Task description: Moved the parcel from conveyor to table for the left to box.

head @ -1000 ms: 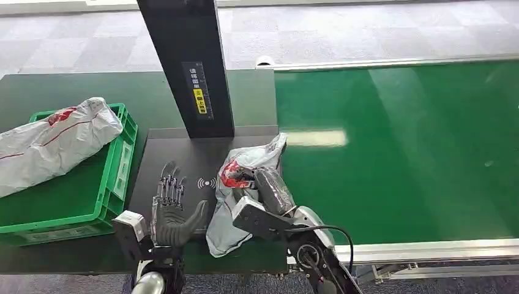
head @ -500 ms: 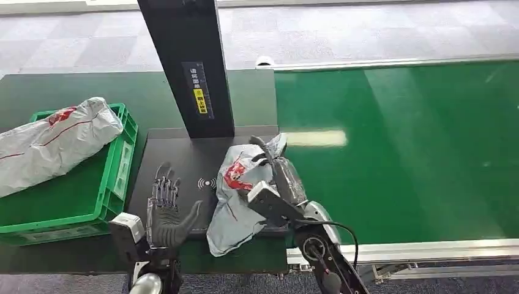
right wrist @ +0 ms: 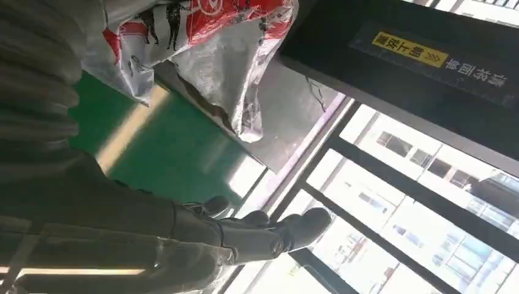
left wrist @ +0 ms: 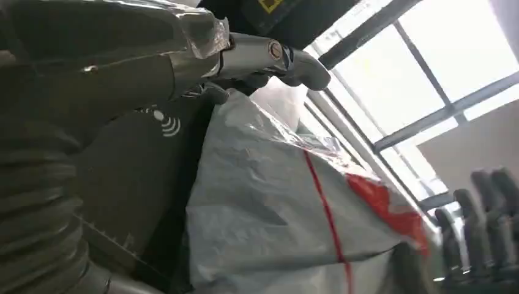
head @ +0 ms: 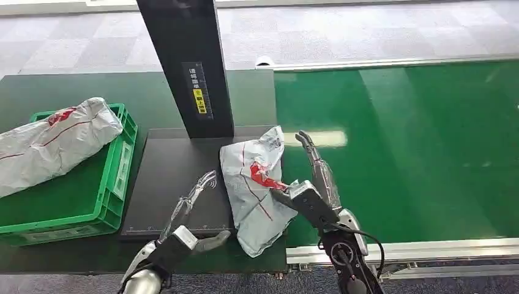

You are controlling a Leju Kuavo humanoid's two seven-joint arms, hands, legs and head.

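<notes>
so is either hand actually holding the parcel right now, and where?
Neither. The parcel lies on the black scan plate. The right hand is open beside its conveyor-side edge; the left hand is open on its other side.

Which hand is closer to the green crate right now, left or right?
Left. The left hand lies over the black scanner plate beside the green crate; the right hand is beyond the grey parcel, at the conveyor's edge.

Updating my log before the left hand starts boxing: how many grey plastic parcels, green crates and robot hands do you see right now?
Grey plastic parcels: 2, one on the black scanner plate, one in the crate
Green plastic crate: 1
Robot hands: 2, left hand, right hand
Total: 5
</notes>
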